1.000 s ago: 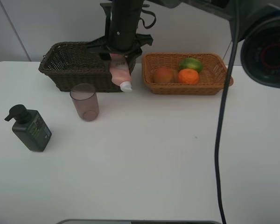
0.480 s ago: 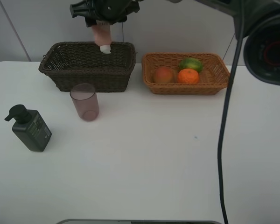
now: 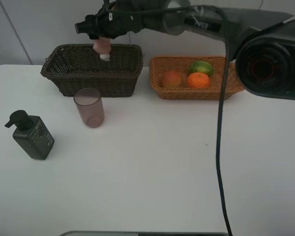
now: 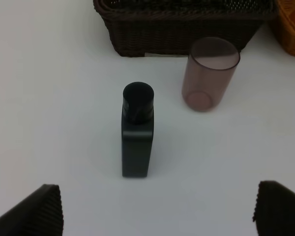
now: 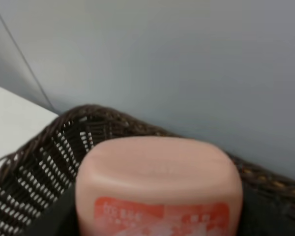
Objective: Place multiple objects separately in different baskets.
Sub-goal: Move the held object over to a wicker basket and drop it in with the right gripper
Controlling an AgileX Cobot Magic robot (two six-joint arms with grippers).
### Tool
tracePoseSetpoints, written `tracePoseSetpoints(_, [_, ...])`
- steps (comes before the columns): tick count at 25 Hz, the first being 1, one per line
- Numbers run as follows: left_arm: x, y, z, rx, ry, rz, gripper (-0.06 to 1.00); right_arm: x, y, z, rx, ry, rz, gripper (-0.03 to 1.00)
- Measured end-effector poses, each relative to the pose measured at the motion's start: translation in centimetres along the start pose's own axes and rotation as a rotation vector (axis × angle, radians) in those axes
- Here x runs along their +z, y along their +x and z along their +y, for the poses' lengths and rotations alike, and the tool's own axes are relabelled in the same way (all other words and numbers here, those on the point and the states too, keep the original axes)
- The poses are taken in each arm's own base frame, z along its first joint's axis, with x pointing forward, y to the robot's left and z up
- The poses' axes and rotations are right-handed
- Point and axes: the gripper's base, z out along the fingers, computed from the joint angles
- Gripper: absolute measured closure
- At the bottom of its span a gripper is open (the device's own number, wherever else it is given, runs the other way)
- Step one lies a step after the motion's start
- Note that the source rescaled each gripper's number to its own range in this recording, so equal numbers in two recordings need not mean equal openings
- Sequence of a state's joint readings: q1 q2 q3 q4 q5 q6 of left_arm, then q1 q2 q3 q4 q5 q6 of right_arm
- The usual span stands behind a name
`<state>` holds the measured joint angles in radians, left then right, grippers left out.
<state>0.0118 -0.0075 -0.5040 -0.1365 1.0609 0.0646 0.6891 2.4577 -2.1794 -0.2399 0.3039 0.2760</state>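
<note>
One pink tube (image 3: pixel 102 48), clamped cap-down in the right pincer (image 3: pixel 103 34), now hangs over the dark brown basket (image 3: pixel 113 81) at upper left, lifted from its front wall, seemingly ready for release; left pincer (image 4: pixel 157 209) apart.

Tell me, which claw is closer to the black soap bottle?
Left. The left claw hangs open, facing the soap bottle; the right claw holds the pink tube over the dark basket, far off.
</note>
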Motion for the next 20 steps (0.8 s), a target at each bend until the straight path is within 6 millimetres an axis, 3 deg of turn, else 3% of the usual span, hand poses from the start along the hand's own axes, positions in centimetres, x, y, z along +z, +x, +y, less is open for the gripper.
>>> tracePoseSetpoints(2, [0.0,0.0,0.0,0.0,0.0,0.0,-0.06,0.9,1.9,0.1,-0.004,-0.011,0.016,0.96])
tracePoseSetpoints(7, [0.0,0.0,0.0,0.0,0.0,0.0,-0.06,2.1,4.2,0.2,-0.008,-0.031,0.013,0.96])
tracePoseSetpoints(16, [0.0,0.0,0.0,0.0,0.0,0.0,-0.06,2.5,5.0,-0.4,-0.004,-0.014,0.051,0.94])
tracePoseSetpoints(18, [0.0,0.0,0.0,0.0,0.0,0.0,-0.06,2.5,5.1,-0.4,-0.005,-0.013,0.058,0.74])
tracePoseSetpoints(20, [0.0,0.0,0.0,0.0,0.0,0.0,-0.06,2.3,4.8,-0.4,-0.004,-0.012,0.055,0.42])
